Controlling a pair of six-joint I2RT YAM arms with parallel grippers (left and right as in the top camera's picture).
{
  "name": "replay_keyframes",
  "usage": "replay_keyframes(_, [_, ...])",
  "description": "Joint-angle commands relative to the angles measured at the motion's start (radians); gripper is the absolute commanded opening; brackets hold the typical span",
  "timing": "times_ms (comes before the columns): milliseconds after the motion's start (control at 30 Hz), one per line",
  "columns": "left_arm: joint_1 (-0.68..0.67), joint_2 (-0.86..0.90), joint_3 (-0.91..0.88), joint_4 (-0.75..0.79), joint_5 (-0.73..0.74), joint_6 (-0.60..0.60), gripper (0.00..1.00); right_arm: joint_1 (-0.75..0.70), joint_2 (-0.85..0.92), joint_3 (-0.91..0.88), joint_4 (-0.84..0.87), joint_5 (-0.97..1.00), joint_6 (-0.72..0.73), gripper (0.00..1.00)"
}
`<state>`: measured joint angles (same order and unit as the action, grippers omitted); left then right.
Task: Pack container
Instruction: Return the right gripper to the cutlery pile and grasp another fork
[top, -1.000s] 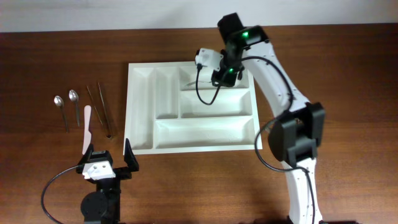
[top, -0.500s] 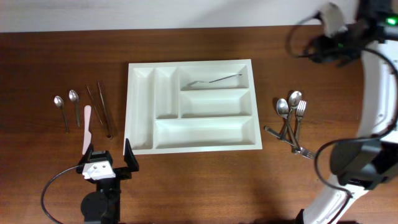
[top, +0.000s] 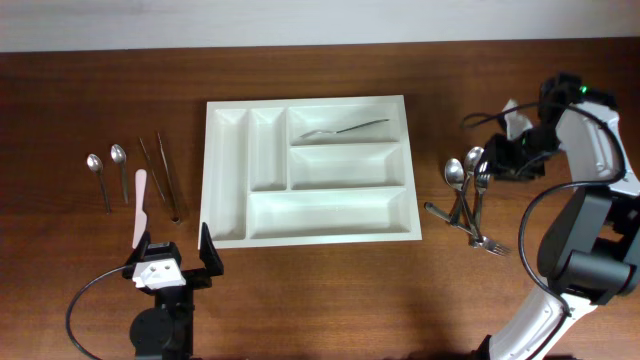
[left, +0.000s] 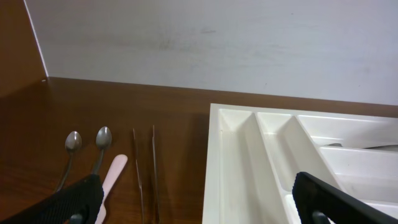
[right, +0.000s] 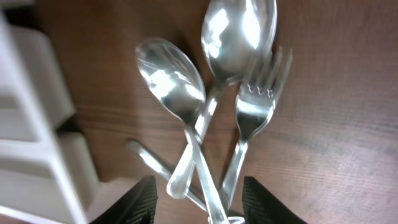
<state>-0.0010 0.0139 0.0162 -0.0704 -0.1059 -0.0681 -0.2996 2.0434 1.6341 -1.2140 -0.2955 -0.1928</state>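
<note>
At the far left, two small spoons (top: 108, 165) lie side by side near the table (top: 60, 90) edge. Just right of them are a pink spatula (top: 141, 203) and a pair of thin metal sticks (top: 166, 180). A strip of bare wood separates the sticks from the white tray (top: 228, 238). The left gripper (top: 173, 248) sits low at the front edge, its base close to the table's near side. Its jaws are spread wide and hold nothing. One finger is over the spatula's near end and the other is beside the tray's front left corner. In the left wrist view the arm is level, looking along the table toward the back wall.

The tray sits in the middle of the table with bare wood on all sides. A single silver utensil (top: 345, 129) lies slanted in the upper right compartment, and the other compartments hold nothing.

Right of the tray, with a narrow gap of wood between, two bigger spoons (right: 205, 56) and two forks (right: 256, 99) lie in a crossed pile, handles overlapping. The right arm loops in from the front right edge and bends back toward the pile. The right gripper (right: 199, 185) hangs just above the handles with its jaws parted, gripping nothing. The tray's corner (right: 37, 118) lies close on one side of it.
</note>
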Motion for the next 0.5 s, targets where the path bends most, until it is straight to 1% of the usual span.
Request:
replay_keyframes(0, [-0.005, -0.008, -0.007, 0.002, -0.007, 0.009, 0.99, 0.004, 0.007, -0.053, 0.024, 0.101, 0.094, 0.41])
replay_keyframes(100, [-0.005, -0.008, -0.007, 0.002, -0.007, 0.009, 0.99, 0.004, 0.007, -0.091, 0.053, 0.172, 0.173, 0.41])
replay_keyframes(167, [-0.005, -0.008, -0.007, 0.002, -0.007, 0.009, 0.99, 0.004, 0.007, -0.113, 0.074, 0.176, 0.193, 0.41])
replay_keyframes(467, [-0.005, -0.008, -0.007, 0.002, -0.007, 0.009, 0.99, 0.007, 0.007, -0.211, 0.148, 0.172, 0.198, 0.43])
